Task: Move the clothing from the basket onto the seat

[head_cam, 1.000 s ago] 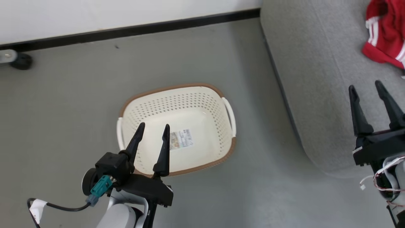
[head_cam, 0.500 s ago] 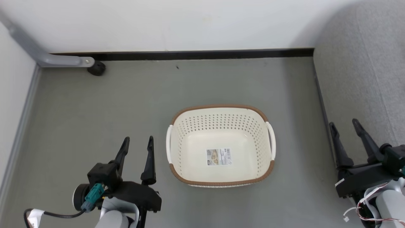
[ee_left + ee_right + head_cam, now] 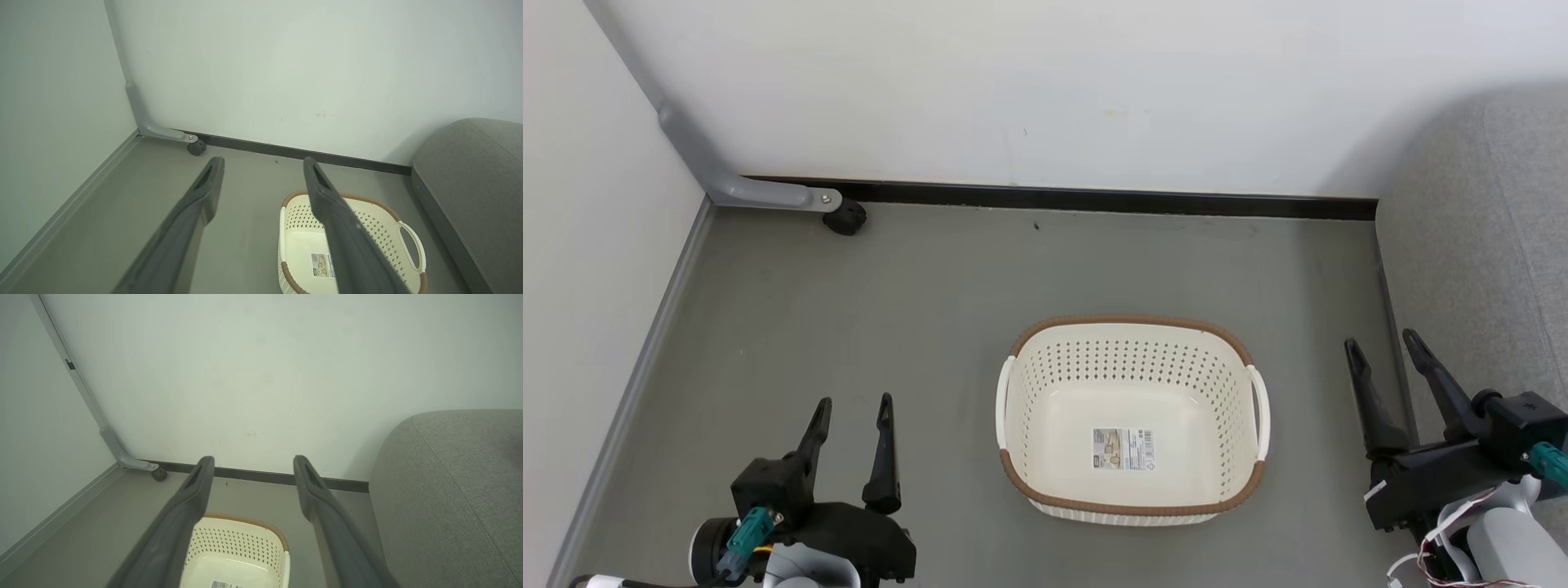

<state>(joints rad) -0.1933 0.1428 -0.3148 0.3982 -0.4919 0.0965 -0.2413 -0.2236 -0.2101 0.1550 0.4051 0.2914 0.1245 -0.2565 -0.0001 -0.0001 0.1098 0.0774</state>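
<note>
An oval cream-white laundry basket (image 3: 1131, 363) sits upright on the grey floor (image 3: 849, 327) in a corner of the room, a short way out from the white wall (image 3: 1045, 82) and its black skirting (image 3: 1094, 198). Its plastic sides are pierced with rows of small holes. A brown woven-look rim (image 3: 1131, 321) runs round the near and far ends of the top, and white handles (image 3: 1262, 408) arch along the two sides. The basket's smooth inner floor shows in full, with a printed label sticker (image 3: 1123, 449) near its middle.

To the basket's right, near but not touching it, rises the rounded edge of the seat (image 3: 1486, 245). This is a large grey cushion in woven fabric with a stitched seam along its top, and it is much the bigger of the two.

The robot's left tool (image 3: 854, 400) hangs over the floor just to the basket's left. Its two long dark fingers point toward the wall and stand apart. The right tool (image 3: 1380, 339) hangs on the other side, between the basket and the seat's edge, with its fingers likewise spread wide. Both tools are clear of the basket.

In the far left corner, a grey metal leg (image 3: 760, 193) slants down along the wall joint and ends in a black caster (image 3: 847, 219) resting on the floor beside the skirting.
</note>
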